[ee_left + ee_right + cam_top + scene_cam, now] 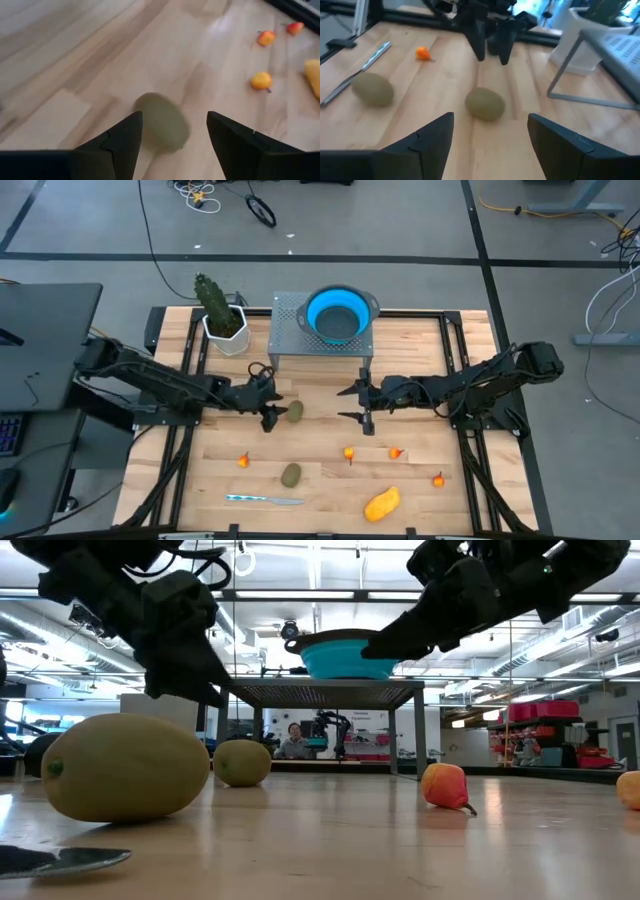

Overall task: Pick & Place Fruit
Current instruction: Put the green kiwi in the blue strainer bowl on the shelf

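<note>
1. Over the middle of the surface [420,480], seen from above: left end effector [270,408] hanging just beside an olive-green oval fruit [295,411], fingers spread, nothing held, evidently lined up for a grab. Right end effector [364,402] across from it, also spread and empty, likely waiting. Second green oval [291,474], four tiny orange-red bits, a yellow-orange oblong [382,503] and a knife [262,500] scattered nearer the front edge. Blue bowl [341,315] up on a metal stand [288,340], probably the drop spot; cactus [212,300] beside it.
2. At table height: both arms hanging clear above the wood, green ovals resting flat.
3. From the left wrist: fingers [125,140] straddling the oval, not yet closed.
4. From the right wrist: same oval between the two arms, untouched.
</note>
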